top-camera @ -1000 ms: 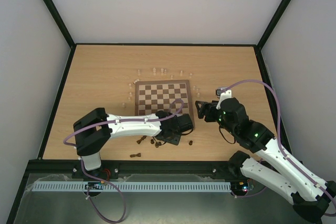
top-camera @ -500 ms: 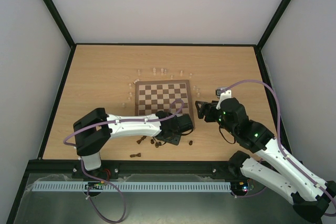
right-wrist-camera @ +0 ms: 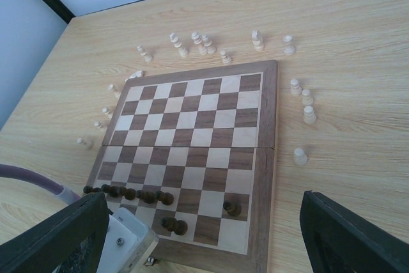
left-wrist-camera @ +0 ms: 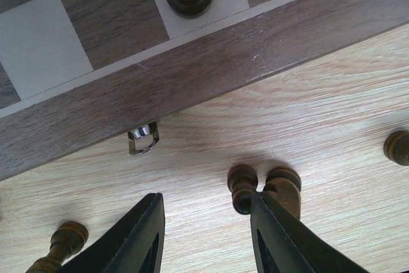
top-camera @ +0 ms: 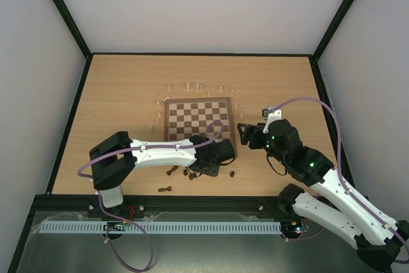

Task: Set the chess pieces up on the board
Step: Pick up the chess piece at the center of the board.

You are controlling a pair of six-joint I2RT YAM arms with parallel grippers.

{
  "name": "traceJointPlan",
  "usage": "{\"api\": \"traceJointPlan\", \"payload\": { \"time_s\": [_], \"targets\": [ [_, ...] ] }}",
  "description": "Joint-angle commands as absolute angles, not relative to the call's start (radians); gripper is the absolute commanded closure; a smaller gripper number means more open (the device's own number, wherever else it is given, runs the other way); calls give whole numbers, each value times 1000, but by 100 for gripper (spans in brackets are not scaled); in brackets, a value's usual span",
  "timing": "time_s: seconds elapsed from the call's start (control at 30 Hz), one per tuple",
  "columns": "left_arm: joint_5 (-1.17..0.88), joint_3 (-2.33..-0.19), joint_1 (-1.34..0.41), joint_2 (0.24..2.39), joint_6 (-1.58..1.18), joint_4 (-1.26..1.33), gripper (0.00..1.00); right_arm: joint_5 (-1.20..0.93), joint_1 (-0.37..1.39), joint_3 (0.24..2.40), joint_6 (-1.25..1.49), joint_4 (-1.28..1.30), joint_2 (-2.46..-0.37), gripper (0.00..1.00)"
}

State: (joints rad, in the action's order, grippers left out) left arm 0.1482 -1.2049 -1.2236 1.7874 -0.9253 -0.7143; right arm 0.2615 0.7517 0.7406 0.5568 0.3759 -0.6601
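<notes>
The board (top-camera: 198,118) lies mid-table; it also shows in the right wrist view (right-wrist-camera: 192,126). A row of dark pieces (right-wrist-camera: 128,193), a dark pair (right-wrist-camera: 172,224) and one more dark piece (right-wrist-camera: 232,208) stand on its near ranks. My left gripper (top-camera: 208,165) is open and low over the table just off the board's near edge (left-wrist-camera: 211,75). In the left wrist view the left gripper (left-wrist-camera: 208,234) is empty, and two dark pieces (left-wrist-camera: 243,185) lie by its right finger (left-wrist-camera: 281,234). My right gripper (top-camera: 243,133) hovers open and empty off the board's right side; it also shows in the right wrist view (right-wrist-camera: 204,241).
Cream pieces (right-wrist-camera: 198,41) stand scattered on the table behind, left and right (right-wrist-camera: 300,103) of the board. Loose dark pieces lie near the front edge (top-camera: 166,189), (top-camera: 232,174). A small metal clasp (left-wrist-camera: 143,139) sticks out under the board's border.
</notes>
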Motion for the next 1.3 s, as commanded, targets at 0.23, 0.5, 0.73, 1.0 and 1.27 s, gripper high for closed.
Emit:
{"api": "traceJointPlan", "payload": {
  "time_s": [0.23, 0.5, 0.73, 1.0, 1.27],
  "targets": [
    [150, -1203, -1236, 1787, -927, -744, 56, 258, 747, 727, 543, 366, -652, 17],
    [140, -1205, -1241, 1798, -925, -735, 56, 258, 747, 726, 543, 366, -650, 17],
    [129, -1188, -1243, 1807, -929, -716, 56, 252, 747, 724, 543, 364, -651, 17],
    [117, -1178, -1242, 1825, -927, -696, 55, 250, 747, 724, 543, 364, -649, 18],
    [115, -1170, -1242, 1831, -928, -686, 56, 248, 747, 723, 543, 364, -647, 18]
  ]
}}
